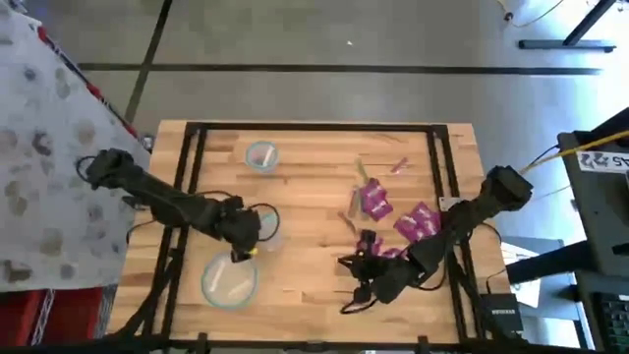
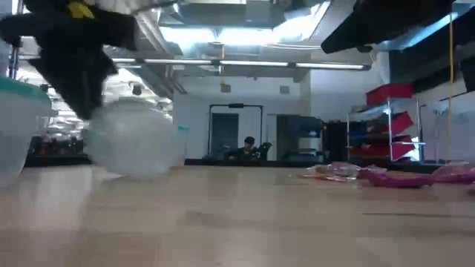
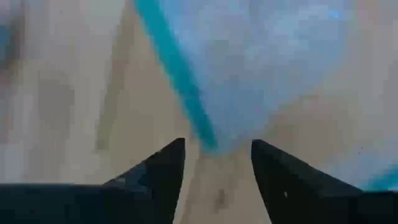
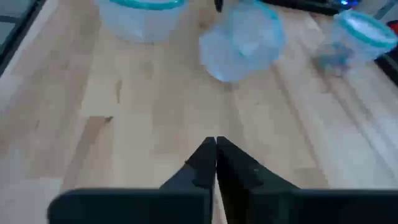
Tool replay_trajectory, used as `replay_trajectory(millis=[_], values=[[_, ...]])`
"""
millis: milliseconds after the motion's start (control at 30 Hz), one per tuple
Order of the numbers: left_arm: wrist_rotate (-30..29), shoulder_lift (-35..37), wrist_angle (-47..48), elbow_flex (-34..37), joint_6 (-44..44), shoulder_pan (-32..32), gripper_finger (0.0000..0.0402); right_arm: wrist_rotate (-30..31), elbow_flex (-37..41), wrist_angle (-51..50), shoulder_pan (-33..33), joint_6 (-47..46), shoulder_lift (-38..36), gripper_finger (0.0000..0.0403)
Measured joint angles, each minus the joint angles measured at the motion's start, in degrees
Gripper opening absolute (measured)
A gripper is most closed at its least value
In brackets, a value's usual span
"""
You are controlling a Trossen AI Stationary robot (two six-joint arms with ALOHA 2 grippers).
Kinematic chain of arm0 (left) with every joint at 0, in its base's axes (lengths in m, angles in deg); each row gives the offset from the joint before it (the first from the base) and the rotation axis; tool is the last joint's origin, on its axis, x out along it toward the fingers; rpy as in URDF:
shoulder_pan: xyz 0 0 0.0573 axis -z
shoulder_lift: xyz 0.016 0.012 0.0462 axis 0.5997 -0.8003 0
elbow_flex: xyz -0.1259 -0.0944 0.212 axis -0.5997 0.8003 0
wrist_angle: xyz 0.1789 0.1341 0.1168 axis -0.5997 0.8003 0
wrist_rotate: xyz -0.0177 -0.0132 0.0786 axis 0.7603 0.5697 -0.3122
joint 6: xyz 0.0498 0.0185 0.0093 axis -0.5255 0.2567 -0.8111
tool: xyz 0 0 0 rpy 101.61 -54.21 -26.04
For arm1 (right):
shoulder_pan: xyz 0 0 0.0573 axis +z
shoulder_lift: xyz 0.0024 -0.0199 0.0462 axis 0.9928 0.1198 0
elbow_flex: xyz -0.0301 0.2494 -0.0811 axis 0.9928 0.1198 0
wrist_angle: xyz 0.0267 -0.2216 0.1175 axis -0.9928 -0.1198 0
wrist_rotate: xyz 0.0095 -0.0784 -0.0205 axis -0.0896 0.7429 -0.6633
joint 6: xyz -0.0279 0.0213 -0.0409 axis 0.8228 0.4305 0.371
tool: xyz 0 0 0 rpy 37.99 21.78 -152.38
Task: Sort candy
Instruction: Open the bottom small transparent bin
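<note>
We take the candy [image 1: 393,211] as our landmark: a loose heap of magenta-purple packets with a few thin pink and greenish pieces, lying on the desk [image 1: 314,285] toward the right arm's side. Some coloured pieces show inside the small far bowl.

The right pincer [image 1: 356,264] hangs well above the desk just beside the near edge of the candy, fingers pressed together and empty. In its own wrist view it faces away from the heap, toward the bowls. The nearest packets lie just behind and beside it, so we judge this is the arm to make the pick, and it would have to turn back and spread its fingers first. The packets lie at mixed angles; we cannot give one long axis for the heap.

The left pincer [image 1: 243,239] is well apart from the candy, across the desk. Its fingers [image 3: 163,168] stand apart astride the teal rim of a tipped clear bowl [image 1: 263,224], which looks lifted onto its side. Whether the fingers press the rim we cannot tell. Two more bowls [image 1: 228,280] stand farther from the candy.

We can read no brand or label on the wrappers. A white tag at the right edge of the high view bears print too small to read.
</note>
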Motion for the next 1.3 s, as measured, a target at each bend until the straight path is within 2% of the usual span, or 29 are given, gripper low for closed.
replay_trajectory(millis=[233, 300, 400, 533, 633, 800, 933, 1100, 1300], values=[[1.3, -0.2, -4.5, 0.9, -2.5, -1.2, 0.0171, -0.1, 0.0, 0.7, -0.3, 0.3, 0.0, 0.0000], [1.1, -0.2, -4.1, 1.0, -2.5, -1.1, 0.0171, -2.0, 0.0, 3.3, -2.1, 2.7, 0.0, 0.0004], [-1.2, -0.2, -4.5, 1.0, -2.5, -1.1, 0.0171, -9.0, 0.0, 8.7, -7.2, 11.7, 0.0, 0.0030], [-3.8, -0.2, -6.7, 1.3, -3.1, -1.1, 0.0171, -25.2, -0.1, 15.6, -17.3, 21.3, 0.0, 0.0104], [-3.9, -0.2, -9.9, 2.9, -4.5, -1.1, 0.0171, -36.1, -0.1, 20.3, -25.3, 25.0, 0.8, 0.0166], [-4.7, -0.2, -13.4, 5.6, -5.3, -1.1, 0.0171, -48.9, -0.1, 28.7, -35.2, 28.8, 6.5, 0.0241], [-5.7, -0.2, -14.3, 6.9, -5.3, -1.1, 0.0171, -54.4, -1.0, 37.1, -40.2, 31.3, 11.4, 0.0264], [-6.5, -0.2, -15.8, 8.0, -5.5, -1.5, 0.0171, -64.3, -6.3, 38.4, -45.6, 29.4, 18.5, 0.0266], [-7.8, -0.2, -17.9, 8.0, -5.5, -2.2, 0.0171, -72.7, -13.4, 38.3, -47.4, 28.5, 27.5, 0.0266]])
